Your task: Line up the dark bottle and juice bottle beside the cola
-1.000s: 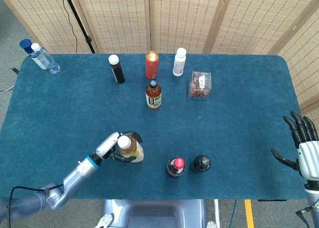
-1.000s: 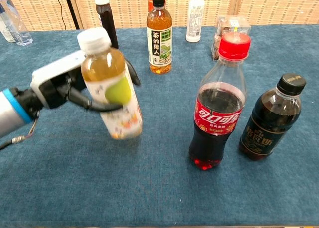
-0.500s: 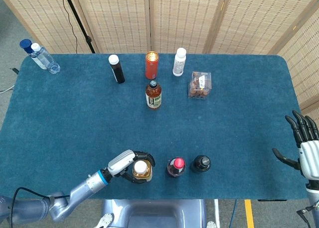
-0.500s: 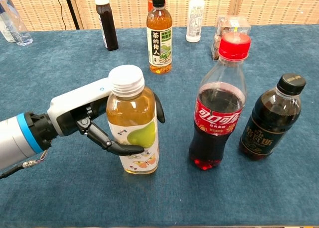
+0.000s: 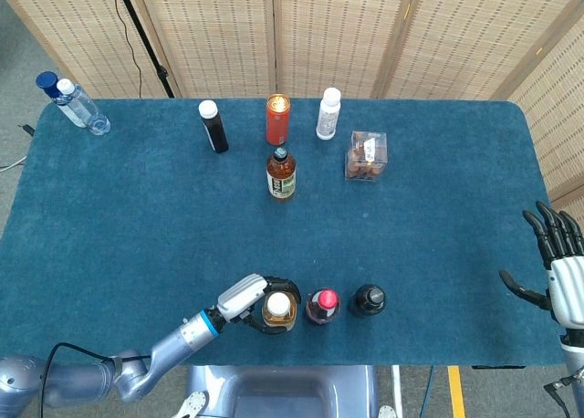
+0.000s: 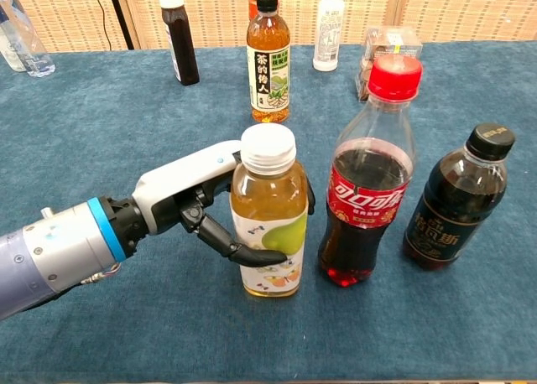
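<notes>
My left hand grips the juice bottle, which stands upright with a white cap and a pear label, close to the left of the cola. The cola has a red cap and red label. On its right stands the dark bottle with a black cap. All three stand in a row near the table's front edge. My right hand hangs open off the table's right edge, holding nothing.
At the back stand a tea bottle, a red can, a white bottle, a slim dark bottle and a clear box of snacks. Two water bottles stand at the far left corner.
My left hand carried the juice bottle rightward, turned it from tilted to upright, and brought it close beside the cola. The right hand barely moved.
</notes>
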`<state>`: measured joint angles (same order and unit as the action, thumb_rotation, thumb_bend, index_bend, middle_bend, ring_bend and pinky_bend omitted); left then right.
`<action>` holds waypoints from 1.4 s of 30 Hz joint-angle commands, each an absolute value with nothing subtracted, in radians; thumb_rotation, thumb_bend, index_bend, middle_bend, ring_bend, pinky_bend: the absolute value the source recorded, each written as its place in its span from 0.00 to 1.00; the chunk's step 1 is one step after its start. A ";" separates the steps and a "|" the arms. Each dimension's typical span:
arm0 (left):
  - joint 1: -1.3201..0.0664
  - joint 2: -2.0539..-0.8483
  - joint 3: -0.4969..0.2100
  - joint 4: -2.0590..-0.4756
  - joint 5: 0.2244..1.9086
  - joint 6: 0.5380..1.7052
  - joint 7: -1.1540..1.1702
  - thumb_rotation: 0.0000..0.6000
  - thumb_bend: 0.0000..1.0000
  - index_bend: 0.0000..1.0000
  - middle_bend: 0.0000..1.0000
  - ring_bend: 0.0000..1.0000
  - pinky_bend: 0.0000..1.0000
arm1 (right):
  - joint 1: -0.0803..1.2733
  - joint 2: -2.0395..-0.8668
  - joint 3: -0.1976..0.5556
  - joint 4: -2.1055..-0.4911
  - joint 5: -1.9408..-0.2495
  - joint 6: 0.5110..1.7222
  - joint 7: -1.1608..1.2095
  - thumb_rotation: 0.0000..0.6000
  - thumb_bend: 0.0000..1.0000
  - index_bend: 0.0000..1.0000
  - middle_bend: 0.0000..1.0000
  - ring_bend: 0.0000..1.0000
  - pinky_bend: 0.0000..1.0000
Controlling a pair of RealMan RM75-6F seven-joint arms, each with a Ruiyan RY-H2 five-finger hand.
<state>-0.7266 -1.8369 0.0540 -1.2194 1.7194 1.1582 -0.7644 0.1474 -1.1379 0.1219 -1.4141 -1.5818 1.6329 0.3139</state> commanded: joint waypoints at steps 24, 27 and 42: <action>-0.726 -1.813 0.086 -1.209 1.751 1.230 -0.775 1.00 0.15 0.00 0.00 0.00 0.00 | 0.141 -1.133 0.124 -1.424 -1.591 1.639 0.302 1.00 0.28 0.01 0.00 0.00 0.00; -0.711 -1.774 0.085 -1.244 1.750 1.265 -0.782 1.00 0.15 0.00 0.00 0.00 0.00 | 0.139 -1.133 0.123 -1.427 -1.594 1.640 0.294 1.00 0.28 0.01 0.00 0.00 0.00; -0.490 -1.325 0.064 -1.609 1.605 1.461 -0.210 1.00 0.12 0.00 0.00 0.00 0.00 | 0.108 -1.084 0.101 -1.572 -1.570 1.611 0.059 1.00 0.27 0.00 0.00 0.00 0.00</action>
